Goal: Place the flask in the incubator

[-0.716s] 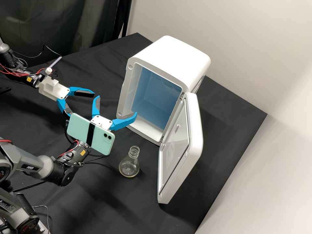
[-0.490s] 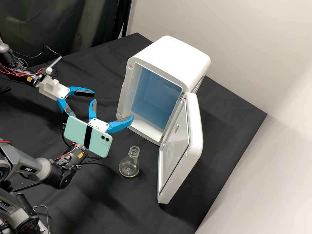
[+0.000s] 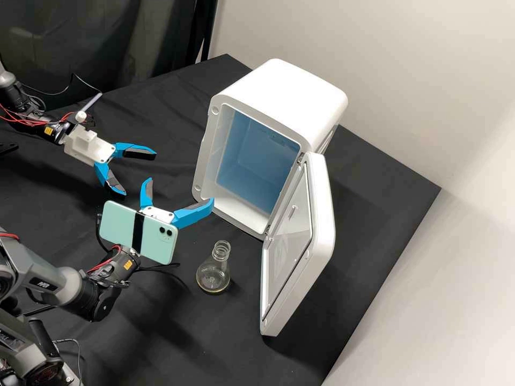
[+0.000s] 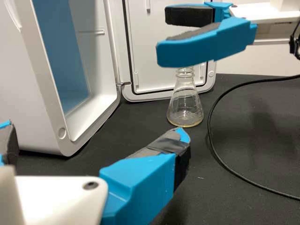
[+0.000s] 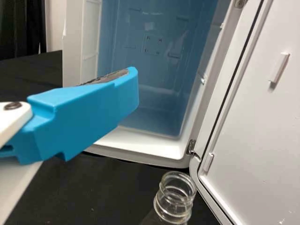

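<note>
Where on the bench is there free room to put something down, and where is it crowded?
Free: the bench between the flask and its near edge, and the strip beyond the incubator. Crowded: around the flask, hemmed by the open door and the open right gripper.

Three cameras: one high, two on the wrists

The high view looks down at a slant over the whole bench [image 3: 375, 177]. The left wrist view looks low across it from farther back, and the right wrist view sits close. All share the incubator [image 3: 284, 91] opening and flask [image 3: 214, 272].
</note>
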Controlling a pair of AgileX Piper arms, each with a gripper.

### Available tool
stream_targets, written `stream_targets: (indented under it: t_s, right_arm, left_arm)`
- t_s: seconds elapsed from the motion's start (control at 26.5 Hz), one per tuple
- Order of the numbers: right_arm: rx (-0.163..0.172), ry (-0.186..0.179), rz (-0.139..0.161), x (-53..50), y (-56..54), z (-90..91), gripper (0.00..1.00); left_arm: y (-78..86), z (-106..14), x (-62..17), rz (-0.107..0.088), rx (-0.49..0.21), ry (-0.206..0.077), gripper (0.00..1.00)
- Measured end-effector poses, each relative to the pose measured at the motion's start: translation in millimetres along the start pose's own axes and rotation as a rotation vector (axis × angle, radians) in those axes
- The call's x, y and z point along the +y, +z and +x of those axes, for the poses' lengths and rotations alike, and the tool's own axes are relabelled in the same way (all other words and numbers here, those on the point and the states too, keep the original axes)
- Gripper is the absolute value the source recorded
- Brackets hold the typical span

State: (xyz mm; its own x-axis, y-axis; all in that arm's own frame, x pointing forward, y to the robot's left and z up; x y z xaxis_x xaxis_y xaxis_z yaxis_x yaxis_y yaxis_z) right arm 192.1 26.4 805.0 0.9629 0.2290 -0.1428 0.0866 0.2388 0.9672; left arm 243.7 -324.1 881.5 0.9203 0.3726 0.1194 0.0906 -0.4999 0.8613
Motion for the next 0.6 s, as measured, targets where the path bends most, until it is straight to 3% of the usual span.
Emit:
stream_targets:
  t_s: [0.19, 0.38, 0.6]
  right_arm:
    - [-0.009, -0.005, -0.027, 0.3, 3.2, -1.3, 1.0]
    - [-0.042, -0.016, -0.042, -1.2, 10.7, -1.3, 1.0]
    - [-0.064, -0.058, -0.066, -5.9, 19.7, -1.8, 1.0]
  left_arm:
    - [0.0, 0.0, 0.0, 0.0, 0.0, 0.0, 1.0]
    - [0.2, -0.2, 0.7, 0.001, 0.0, 0.002, 1.0]
    - [0.3, -0.4, 1.3, 0.001, -0.001, 0.005, 1.0]
